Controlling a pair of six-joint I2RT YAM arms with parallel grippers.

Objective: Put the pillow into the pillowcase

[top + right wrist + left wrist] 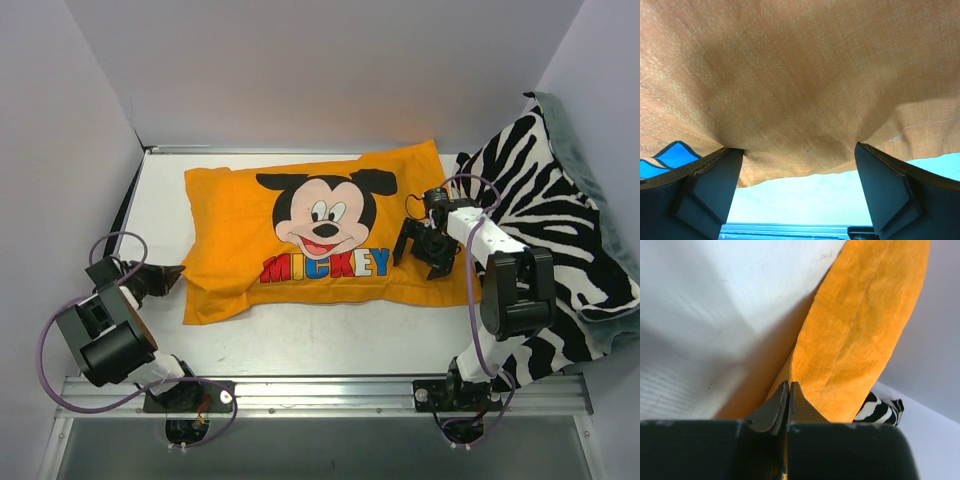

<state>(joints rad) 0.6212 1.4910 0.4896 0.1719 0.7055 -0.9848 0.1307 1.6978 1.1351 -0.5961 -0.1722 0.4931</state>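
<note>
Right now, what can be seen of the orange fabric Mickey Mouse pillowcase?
The orange fabric pillowcase, printed with Mickey's face and multicoloured MICKEY lettering, lies puffy and wrinkled on the white table, print up. The shut left gripper meets its left edge; the open right gripper straddles fabric at its right end.

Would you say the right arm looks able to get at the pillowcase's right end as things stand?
Probably yes: the right tool stands open directly at the right end of the pillowcase, and its wrist view shows only orange fabric ahead of its spread fingers, nothing blocking.
</note>
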